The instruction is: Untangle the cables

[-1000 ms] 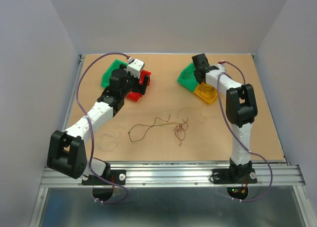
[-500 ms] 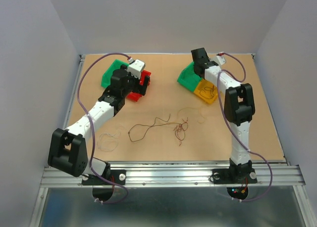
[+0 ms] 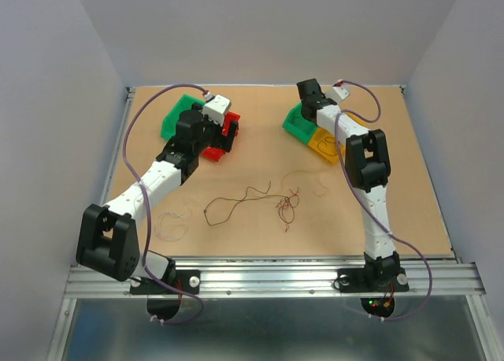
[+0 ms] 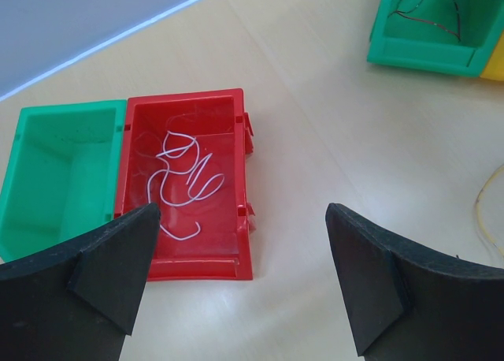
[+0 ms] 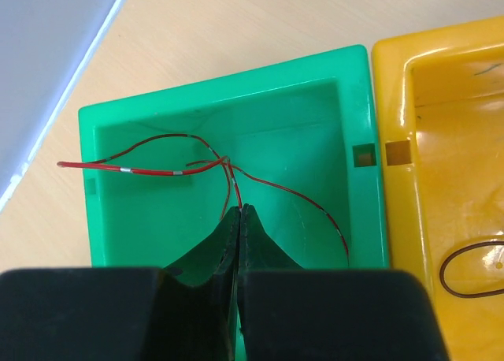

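1. The right end effector (image 5: 239, 211) is pinched together on a thin red wire (image 5: 126, 169). The wire's loose ends spread out inside the right green bin (image 5: 299, 132), one end poking over its left rim.
2. Against that bin's side sits a yellow bin (image 5: 449, 101) with a dark wire loop (image 5: 450, 258) lying in it.
3. The left end effector (image 4: 240, 219) has its fingers wide apart and grips nothing. It hangs above a red bin (image 4: 228, 262) that holds a curly white wire (image 4: 183, 184). The left green bin (image 4: 55, 172) touches the red one's side.
4. On the table (image 3: 394, 211), between the two arms, lies a small reddish knotted clump (image 3: 285, 207).
5. A long brown strand (image 3: 236, 197) winds leftward from the clump. Whether the two are joined cannot be told.
6. Faint whitish strands (image 3: 172, 223) lie beside the left arm, well apart from the clump
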Action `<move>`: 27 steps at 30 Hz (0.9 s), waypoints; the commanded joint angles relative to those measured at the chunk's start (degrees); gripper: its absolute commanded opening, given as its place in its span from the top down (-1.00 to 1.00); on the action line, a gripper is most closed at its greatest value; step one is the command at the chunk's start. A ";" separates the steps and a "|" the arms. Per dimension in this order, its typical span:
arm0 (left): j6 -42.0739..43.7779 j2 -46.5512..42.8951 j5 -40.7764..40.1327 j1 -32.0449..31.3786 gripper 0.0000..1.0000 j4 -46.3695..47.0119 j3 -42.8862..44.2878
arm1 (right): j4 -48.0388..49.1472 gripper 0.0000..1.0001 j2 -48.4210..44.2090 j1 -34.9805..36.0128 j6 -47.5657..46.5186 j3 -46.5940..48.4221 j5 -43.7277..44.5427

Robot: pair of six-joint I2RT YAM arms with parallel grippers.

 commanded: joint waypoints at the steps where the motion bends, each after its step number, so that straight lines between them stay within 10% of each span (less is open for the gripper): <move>1: 0.33 -0.43 0.50 0.16 -0.97 1.49 2.10 | 0.16 0.98 3.43 -0.03 -3.93 3.93 1.98; 13: 0.51 -0.60 0.68 0.16 -0.97 1.49 2.02 | 0.08 0.74 -0.33 0.15 -8.59 4.38 3.74; 27: 0.33 -1.83 0.94 0.16 -0.97 1.22 1.67 | 0.16 -0.02 -9.56 2.70 -10.17 -0.28 7.43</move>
